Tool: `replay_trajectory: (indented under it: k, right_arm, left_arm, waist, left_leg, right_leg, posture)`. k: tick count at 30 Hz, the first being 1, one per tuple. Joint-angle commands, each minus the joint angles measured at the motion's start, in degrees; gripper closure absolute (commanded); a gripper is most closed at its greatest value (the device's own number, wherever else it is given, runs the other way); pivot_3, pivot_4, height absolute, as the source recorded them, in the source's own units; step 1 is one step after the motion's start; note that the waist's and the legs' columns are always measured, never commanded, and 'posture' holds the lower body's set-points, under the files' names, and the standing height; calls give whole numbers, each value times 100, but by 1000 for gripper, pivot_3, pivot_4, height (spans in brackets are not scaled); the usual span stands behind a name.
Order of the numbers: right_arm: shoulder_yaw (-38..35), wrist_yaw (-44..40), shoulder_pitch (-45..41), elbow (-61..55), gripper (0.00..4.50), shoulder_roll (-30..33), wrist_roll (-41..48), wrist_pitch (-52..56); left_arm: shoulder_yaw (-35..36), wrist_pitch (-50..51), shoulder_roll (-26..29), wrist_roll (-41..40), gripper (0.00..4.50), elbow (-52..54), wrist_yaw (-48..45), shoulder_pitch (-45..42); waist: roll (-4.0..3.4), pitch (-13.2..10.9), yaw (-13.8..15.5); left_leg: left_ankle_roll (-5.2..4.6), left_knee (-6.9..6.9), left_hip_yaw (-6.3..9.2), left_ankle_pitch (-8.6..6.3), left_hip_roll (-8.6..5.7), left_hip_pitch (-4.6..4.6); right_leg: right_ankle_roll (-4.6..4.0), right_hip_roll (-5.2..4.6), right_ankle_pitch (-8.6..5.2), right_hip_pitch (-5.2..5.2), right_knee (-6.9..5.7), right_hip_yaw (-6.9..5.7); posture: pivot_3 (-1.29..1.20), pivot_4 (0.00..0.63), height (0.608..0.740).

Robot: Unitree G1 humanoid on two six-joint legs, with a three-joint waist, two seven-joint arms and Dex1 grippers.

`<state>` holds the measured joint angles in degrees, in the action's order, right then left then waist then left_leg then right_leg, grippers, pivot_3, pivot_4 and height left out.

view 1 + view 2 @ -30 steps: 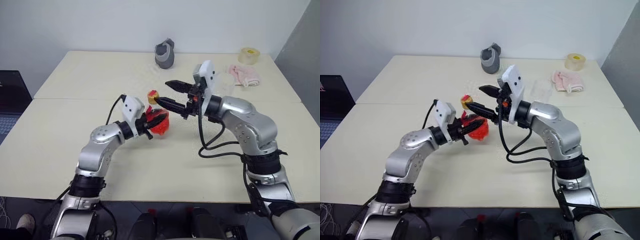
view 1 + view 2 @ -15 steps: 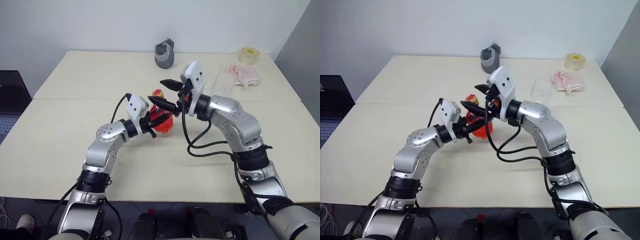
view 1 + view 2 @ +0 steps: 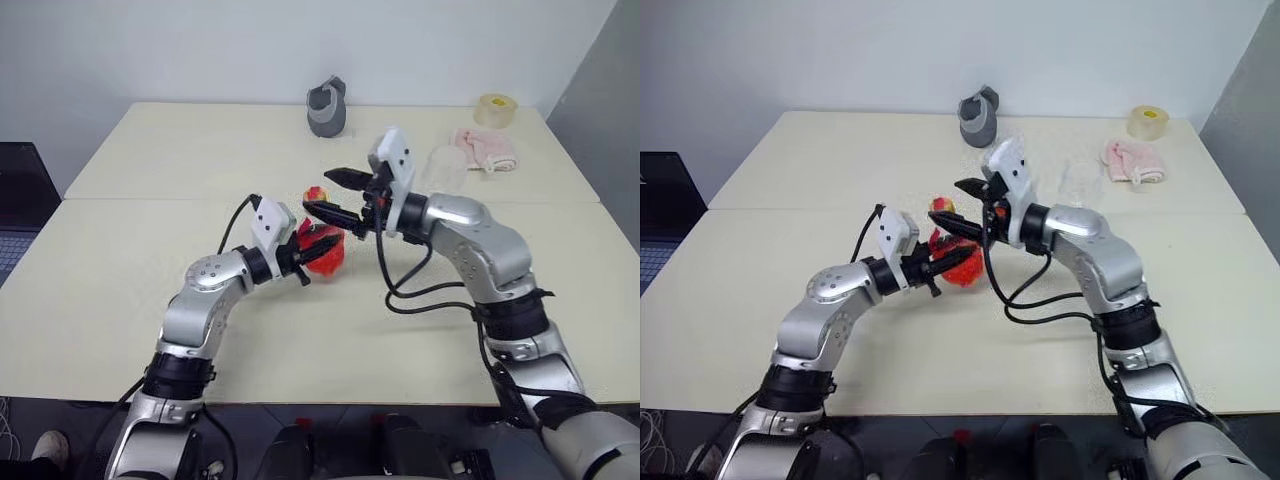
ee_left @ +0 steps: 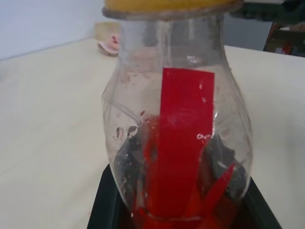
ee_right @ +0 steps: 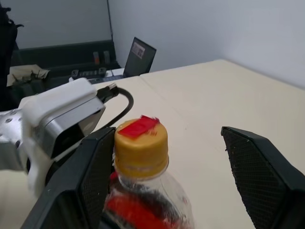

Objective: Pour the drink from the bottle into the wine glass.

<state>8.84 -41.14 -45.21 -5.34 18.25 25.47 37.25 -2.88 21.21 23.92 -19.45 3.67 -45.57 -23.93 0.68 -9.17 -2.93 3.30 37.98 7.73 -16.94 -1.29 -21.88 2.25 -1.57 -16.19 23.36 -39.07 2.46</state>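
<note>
Right claw (image 3: 330,196) nearer — open astride bottle (image 3: 320,244)

A wide, cream-coloured rectangular table (image 3: 150,290) with a seam running across it from side to side fills the scene. At its far edge, near the middle, stands a grey pouch-like object (image 3: 327,107) with a dark opening at the top. In the far right corner lies a pale yellowish roll of tape (image 3: 497,110), flat on the tabletop. Just beside it, nearer the middle, lies a crumpled pink cloth (image 3: 486,148). Off the table's left side a dark laptop (image 3: 18,200) shows, its lid raised; the right wrist view shows it (image 5: 142,53) too, standing beyond the table's edge. A plain pale wall (image 3: 250,45) rises behind the table.
</note>
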Motion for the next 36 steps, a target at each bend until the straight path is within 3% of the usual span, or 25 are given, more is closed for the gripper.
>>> replay_trajectory:
  k: [1,6,11,24,36]
  right_arm:
    - [-560,-14,17,-211,759,436,66,47]
    - [-512,-466,61,-303,759,683,272,54]
    - [-350,-759,59,-479,759,464,507,99]
    - [-29,-281,-451,182,759,-433,-96,-490]
    - [-140,-262,-437,308,759,-356,-262,-555]
  left_arm:
    - [219,6,134,-213,3476,503,-41,23]
    - [211,14,165,-235,3476,512,-50,-13]
    - [168,-86,111,-171,3476,278,-82,-229]
    - [102,-206,-61,-91,3476,45,-95,-426]
    - [137,-179,-52,-102,3476,89,-94,-391]
  waist:
    - [0,0,23]
    - [0,0,18]
    - [0,0,-14]
    - [0,0,-17]
    - [-1,0,-21]
  left_leg:
    - [-1,1,1,0,0,-1]
    - [-3,-1,-5,-2,-3,0]
    - [-3,-2,-3,-1,-1,1]
    - [8,0,0,5,-1,0]
    - [8,0,0,4,-1,0]
  right_leg:
    - [0,0,0,-1,1,-2]
    - [0,2,0,-3,3,-1]
    - [0,12,0,-3,2,-2]
    - [0,7,0,-1,2,-1]
    - [0,6,0,-1,2,-1]
  posture:
    - [0,150,740]
    - [0,150,740]
    - [0,150,740]
    - [0,150,740]
    - [0,150,740]
